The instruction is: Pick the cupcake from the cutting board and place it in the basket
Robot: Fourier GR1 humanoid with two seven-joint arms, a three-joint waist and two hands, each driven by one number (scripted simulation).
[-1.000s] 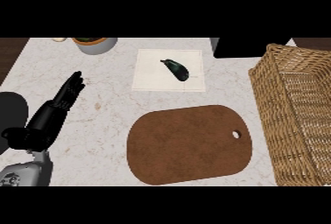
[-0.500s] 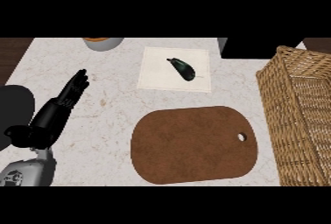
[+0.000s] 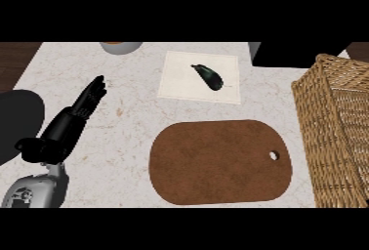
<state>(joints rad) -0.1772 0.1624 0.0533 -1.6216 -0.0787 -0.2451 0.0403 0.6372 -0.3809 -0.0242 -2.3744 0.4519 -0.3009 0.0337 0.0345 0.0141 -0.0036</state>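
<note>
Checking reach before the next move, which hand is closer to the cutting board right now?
Left. The left hand rests open on the counter, to the left of the cutting board and apart from it. The right hand is not in view.

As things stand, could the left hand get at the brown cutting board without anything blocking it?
Probably yes. The left hand rests open at the view's left, fingers straight, and only bare counter lies between it and the cutting board. No cupcake shows on the board, though.
</note>
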